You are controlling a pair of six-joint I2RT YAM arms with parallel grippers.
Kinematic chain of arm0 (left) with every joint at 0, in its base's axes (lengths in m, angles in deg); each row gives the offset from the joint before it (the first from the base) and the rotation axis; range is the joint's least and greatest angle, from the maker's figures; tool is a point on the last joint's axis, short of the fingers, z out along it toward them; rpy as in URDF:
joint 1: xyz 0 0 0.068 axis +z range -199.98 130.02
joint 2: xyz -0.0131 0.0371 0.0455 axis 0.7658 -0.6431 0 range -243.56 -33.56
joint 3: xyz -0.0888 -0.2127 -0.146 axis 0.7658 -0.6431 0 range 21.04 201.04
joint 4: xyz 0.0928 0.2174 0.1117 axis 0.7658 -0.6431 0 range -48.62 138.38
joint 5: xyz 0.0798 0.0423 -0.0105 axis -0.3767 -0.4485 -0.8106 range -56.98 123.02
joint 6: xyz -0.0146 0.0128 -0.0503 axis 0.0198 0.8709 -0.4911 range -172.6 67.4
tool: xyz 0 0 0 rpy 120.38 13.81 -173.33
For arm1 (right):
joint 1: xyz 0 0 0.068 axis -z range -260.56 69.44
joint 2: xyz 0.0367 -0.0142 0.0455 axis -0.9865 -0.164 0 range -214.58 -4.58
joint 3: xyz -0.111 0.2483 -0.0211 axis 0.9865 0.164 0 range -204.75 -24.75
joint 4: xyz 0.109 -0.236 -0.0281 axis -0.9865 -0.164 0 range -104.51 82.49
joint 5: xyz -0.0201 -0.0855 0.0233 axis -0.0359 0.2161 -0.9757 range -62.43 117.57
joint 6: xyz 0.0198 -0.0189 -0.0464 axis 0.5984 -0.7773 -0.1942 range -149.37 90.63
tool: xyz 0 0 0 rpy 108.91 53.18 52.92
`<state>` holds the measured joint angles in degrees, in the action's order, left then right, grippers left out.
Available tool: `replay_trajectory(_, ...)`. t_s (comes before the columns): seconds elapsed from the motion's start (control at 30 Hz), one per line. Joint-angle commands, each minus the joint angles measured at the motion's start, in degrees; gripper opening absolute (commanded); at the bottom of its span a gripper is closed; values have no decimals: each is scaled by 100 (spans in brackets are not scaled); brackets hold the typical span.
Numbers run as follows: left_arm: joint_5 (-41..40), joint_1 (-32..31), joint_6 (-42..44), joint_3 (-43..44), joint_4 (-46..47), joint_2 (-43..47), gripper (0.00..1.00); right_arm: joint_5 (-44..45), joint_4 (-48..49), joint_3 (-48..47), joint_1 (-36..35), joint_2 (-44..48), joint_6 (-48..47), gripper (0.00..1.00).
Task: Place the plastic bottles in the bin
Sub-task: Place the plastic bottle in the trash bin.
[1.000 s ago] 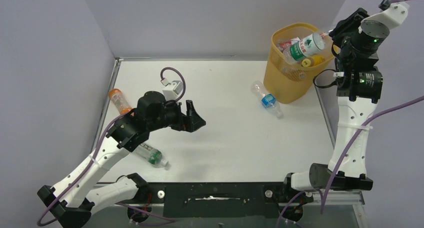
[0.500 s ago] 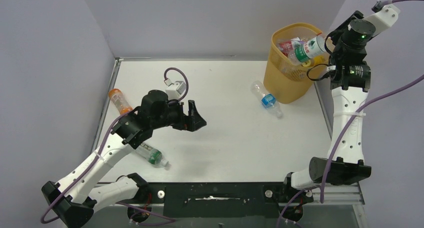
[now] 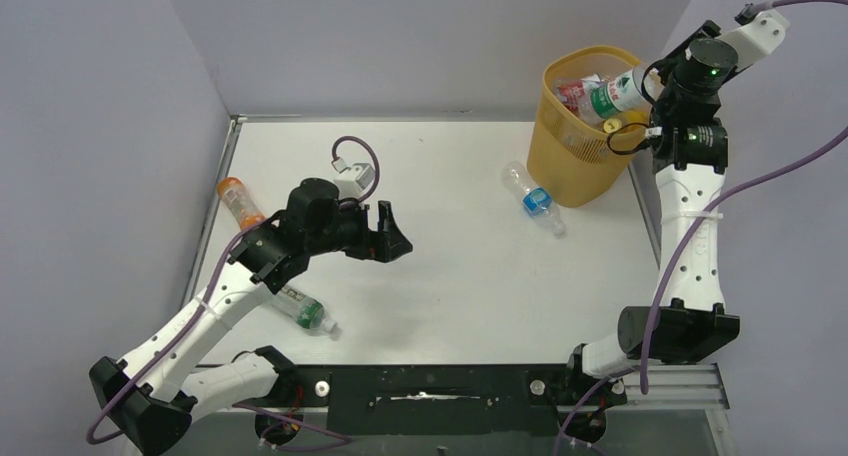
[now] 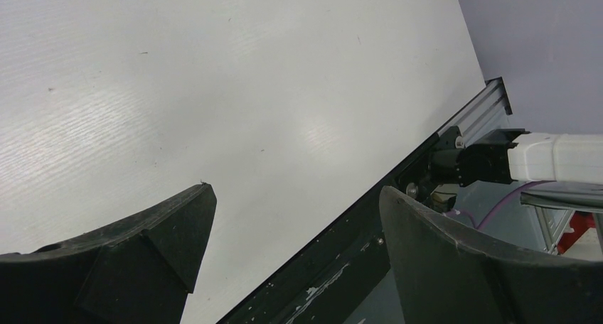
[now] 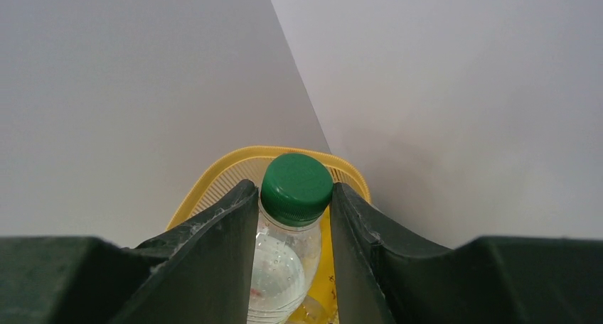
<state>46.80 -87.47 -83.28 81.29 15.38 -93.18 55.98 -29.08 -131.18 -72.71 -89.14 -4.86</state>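
The translucent yellow bin stands at the table's back right with several bottles inside. My right gripper is over its right rim, shut on a clear green-labelled bottle. In the right wrist view the gripper grips that bottle by its green cap, with the bin rim behind. My left gripper is open and empty over the table's middle left; in its wrist view bare table shows. On the table lie a blue-labelled bottle, an orange bottle and a green-labelled bottle.
Grey walls close in the table at the back and both sides. The table's black front rail and the right arm's base show in the left wrist view. The blue-labelled bottle lies right beside the bin's foot.
My right arm has swung its wrist down and left, bringing the held bottle further over the bin. My left arm has shifted only slightly.
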Motion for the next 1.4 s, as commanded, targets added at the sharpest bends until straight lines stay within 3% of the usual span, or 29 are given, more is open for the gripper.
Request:
replay_trajectory(0.0,147,69,149,57,381,-23,87,129,640,172,18,-31,-16,7)
replay_trajectory(0.37,246,154,185,5,443,-99,87,-29,991,623,-243,-174,-190,6)
replay_trajectory(0.77,292,194,133,-31,479,-85,87,-648,839,736,-419,-472,-219,16)
replay_trajectory(1.07,336,197,73,-14,481,-51,87,-1236,388,452,-399,-716,-229,42)
replay_trajectory(1.1,336,192,64,-13,467,-36,87,-1292,333,403,-385,-720,-209,47)
replay_trajectory(1.17,297,190,40,22,391,-20,87,-1433,157,246,-347,-700,-160,68)
replay_trajectory(1.23,182,190,8,95,260,-13,86,-1526,8,25,-343,-655,-165,80)
replay_trajectory(1.37,-103,224,-75,288,-17,9,87,-1560,-459,-564,-336,-551,-196,94)
